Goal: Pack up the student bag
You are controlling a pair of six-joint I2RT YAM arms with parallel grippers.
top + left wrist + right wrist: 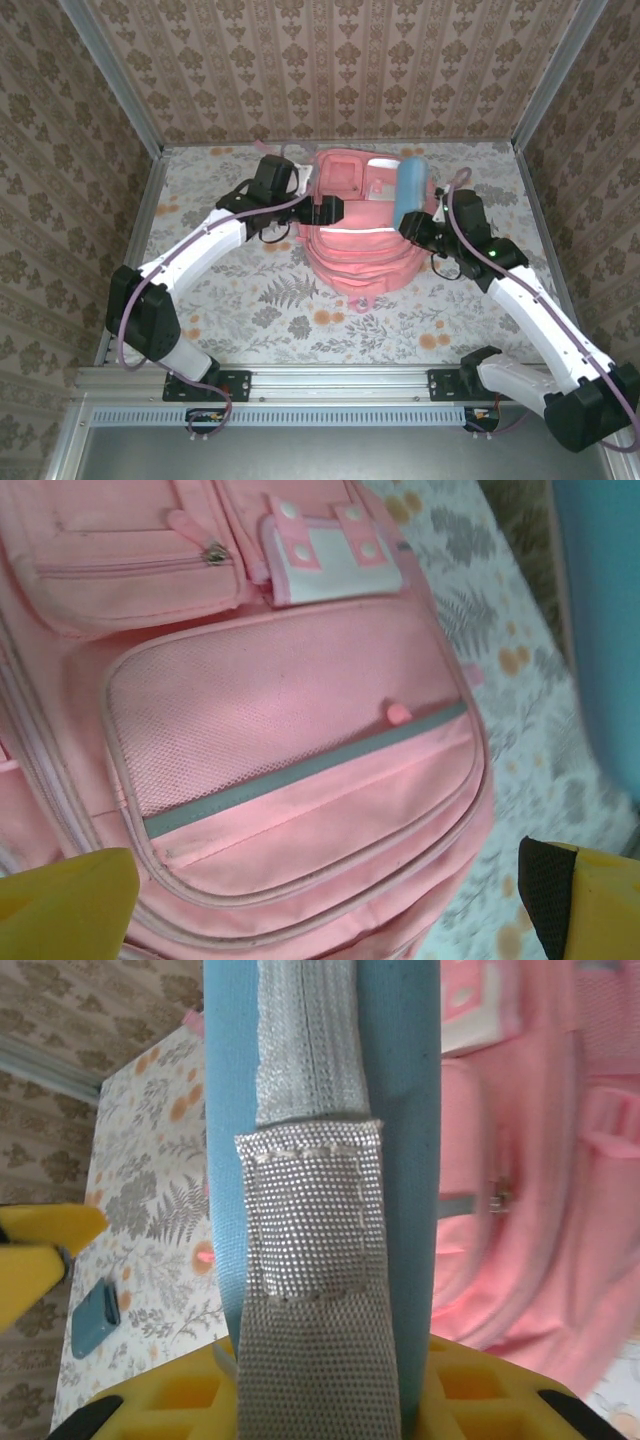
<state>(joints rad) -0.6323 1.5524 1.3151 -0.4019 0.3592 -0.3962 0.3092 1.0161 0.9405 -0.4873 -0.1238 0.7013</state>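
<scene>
The student bag [350, 255] lies front-up on the table [230, 300], the left gripper [328, 211] hovers wide open over its pockets [140, 555], and the right gripper [418, 228] pinches 1 blue case [411, 185] by its grey strap [310, 1220], likely for packing.

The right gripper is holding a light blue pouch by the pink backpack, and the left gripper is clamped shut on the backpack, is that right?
Not quite. The left gripper is open. The left wrist view shows its fingers spread wide with the backpack's front pocket in plain sight between them, and nothing gripped. The rest stands: the right gripper holds the light blue pouch by the pink backpack.
</scene>
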